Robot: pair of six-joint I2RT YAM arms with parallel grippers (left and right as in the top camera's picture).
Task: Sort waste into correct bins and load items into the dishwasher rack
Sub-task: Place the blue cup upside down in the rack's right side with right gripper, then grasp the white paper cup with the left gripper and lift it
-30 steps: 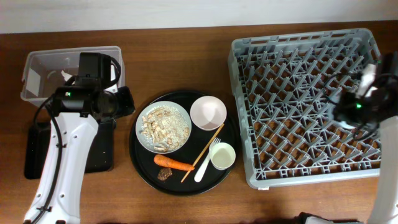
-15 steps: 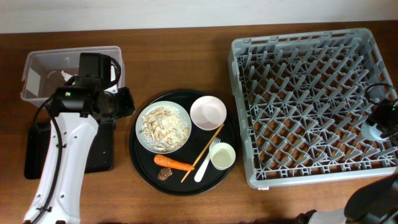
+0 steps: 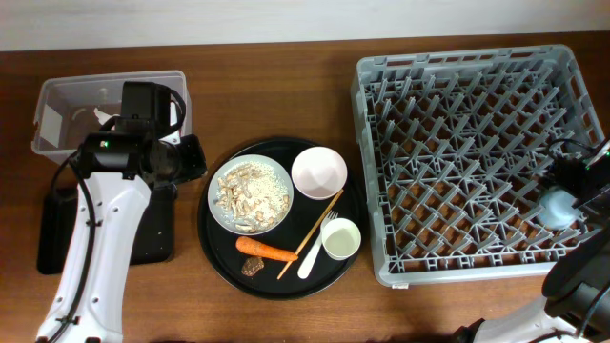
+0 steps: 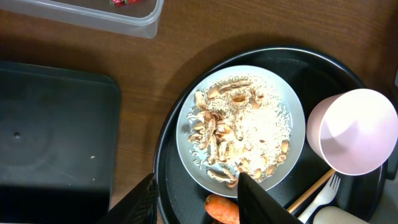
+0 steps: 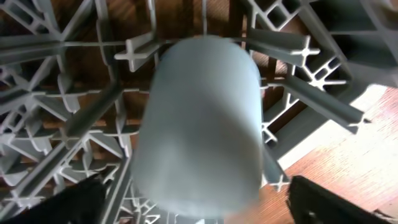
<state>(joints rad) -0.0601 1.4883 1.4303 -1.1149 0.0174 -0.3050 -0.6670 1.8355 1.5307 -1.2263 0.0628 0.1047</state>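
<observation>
The grey dishwasher rack [image 3: 457,143] stands at the right. A light blue cup [image 3: 557,208] sits in its lower right corner; in the right wrist view the cup [image 5: 202,112] lies between my right gripper's [image 5: 193,196] spread fingers, with gaps on both sides. My left gripper [image 4: 199,205] is open and empty over the whitish plate [image 4: 261,124] of beige scraps [image 3: 250,193]. Near it are the carrot [image 3: 267,252], brown lump [image 3: 253,268], pink bowl [image 3: 319,172], small white cup [image 3: 341,239], fork [image 3: 313,255] and chopstick [image 3: 315,229].
These things sit on a large round black tray [image 3: 215,250]. The clear tub [image 3: 57,100] at the far left holds a white tissue [image 3: 99,116] and a red wrapper [image 4: 124,2]. The shallow black tray [image 3: 152,233] lies below it, partly under my left arm.
My right arm swung from above the rack's right side to its lower right corner, and the light blue cup now shows in the rack. The left arm has not moved.
</observation>
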